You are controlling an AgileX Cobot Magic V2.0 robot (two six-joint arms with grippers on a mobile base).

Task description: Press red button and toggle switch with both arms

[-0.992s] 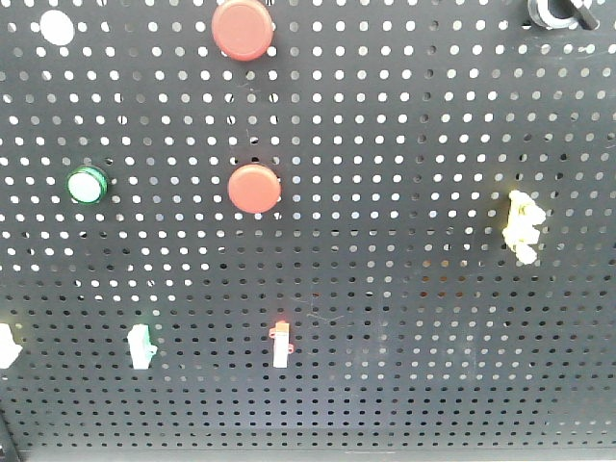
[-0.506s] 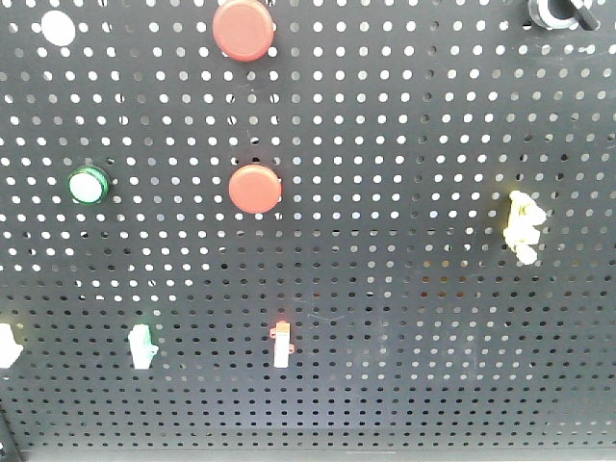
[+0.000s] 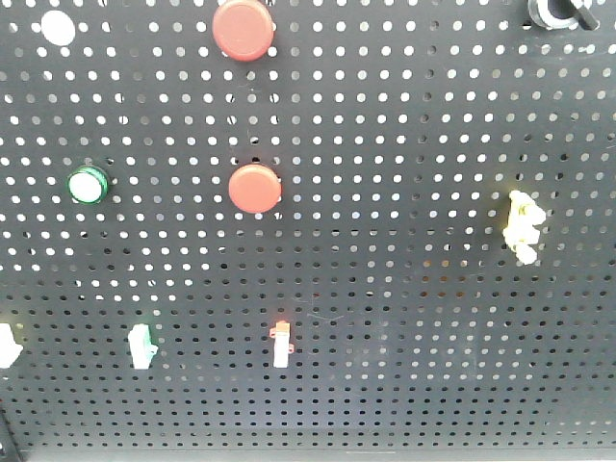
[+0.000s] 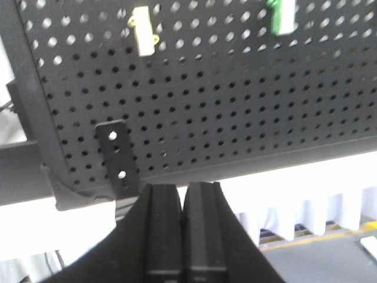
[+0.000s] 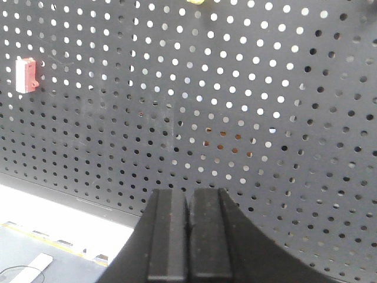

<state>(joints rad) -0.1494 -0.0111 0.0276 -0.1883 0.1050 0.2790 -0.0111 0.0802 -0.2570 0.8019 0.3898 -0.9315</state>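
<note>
In the front view a black pegboard [image 3: 404,115] carries two red buttons, one at the top [image 3: 243,29] and one in the middle [image 3: 254,188]. Small toggle switches sit lower: one with a red tip [image 3: 281,344], one with a green tip [image 3: 141,346], and one at the left edge [image 3: 6,344]. Neither arm shows in this view. My left gripper [image 4: 182,191] is shut and empty below the board's bottom edge. My right gripper [image 5: 189,194] is shut and empty in front of the lower board, right of a red switch [image 5: 25,75].
A green button [image 3: 88,184], a white button [image 3: 57,27], a yellow part [image 3: 523,226] and a black knob [image 3: 558,12] are also on the board. The left wrist view shows a yellowish switch [image 4: 143,36], a green switch [image 4: 281,15] and a black bracket [image 4: 118,156].
A dark shape at the bottom left corner of the front view has shrunk back a little. The buttons and switches have not moved.
</note>
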